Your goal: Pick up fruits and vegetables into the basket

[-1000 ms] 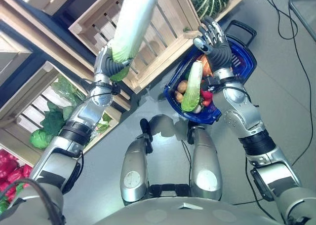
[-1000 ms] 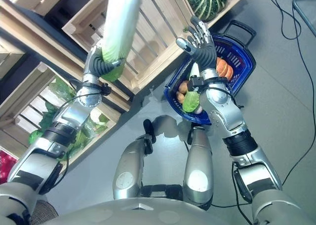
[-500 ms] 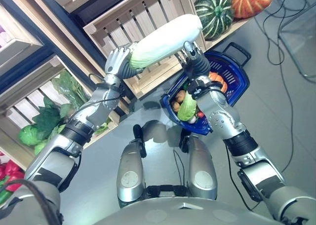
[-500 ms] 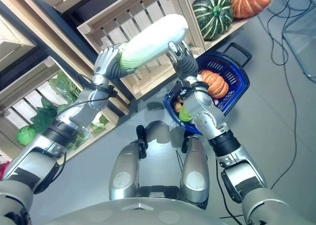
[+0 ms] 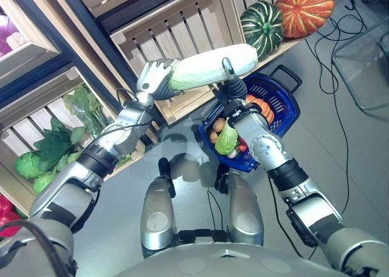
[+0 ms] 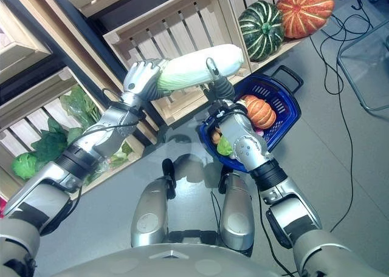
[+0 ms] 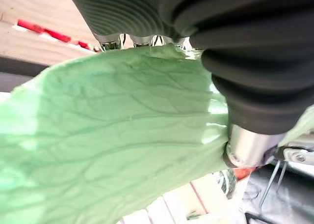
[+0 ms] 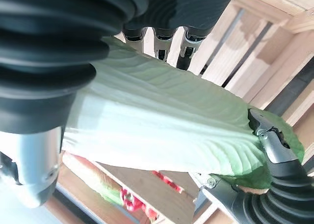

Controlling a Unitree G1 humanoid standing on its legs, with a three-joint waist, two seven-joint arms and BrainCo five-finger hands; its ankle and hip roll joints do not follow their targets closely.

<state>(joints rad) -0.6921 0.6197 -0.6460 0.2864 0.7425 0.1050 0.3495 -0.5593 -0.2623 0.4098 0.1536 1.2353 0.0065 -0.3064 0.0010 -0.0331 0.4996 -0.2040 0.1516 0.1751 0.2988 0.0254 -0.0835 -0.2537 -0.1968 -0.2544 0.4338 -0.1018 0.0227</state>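
- I am carrying a long napa cabbage (image 5: 209, 67) level in front of me, my left hand (image 5: 153, 78) wrapped round its green leafy end at about 10 o'clock from the blue basket (image 5: 285, 107).
- My right hand (image 5: 232, 90) is reaching up under the pale end; in the right wrist view its thumb is lying over the top of the cabbage and the fingers underneath, so I judge it to be closing on the cabbage rather than merely touching it.
- The step in hand, as I read it, is the carry-over: the cabbage is hanging above the wooden crate (image 5: 182, 28) and the basket's near rim, not yet inside.
- The next move is calling for my right hand to close on the cabbage and my left hand to let go; the basket is already holding much and the cabbage is longer than the free room.
- Counting the basket: one small orange pumpkin (image 6: 259, 110), one leafy green (image 5: 226, 139), some brown potatoes (image 5: 214, 136) I cannot number, and something red (image 5: 242, 147) too hidden to name.
- On the shelf at 12 o'clock: one striped green pumpkin (image 5: 262, 20) and one orange pumpkin (image 5: 304, 8), side by side.
- In the lower crate at 9 o'clock: loose leafy greens (image 5: 61, 143) and round cabbages (image 5: 27, 164).
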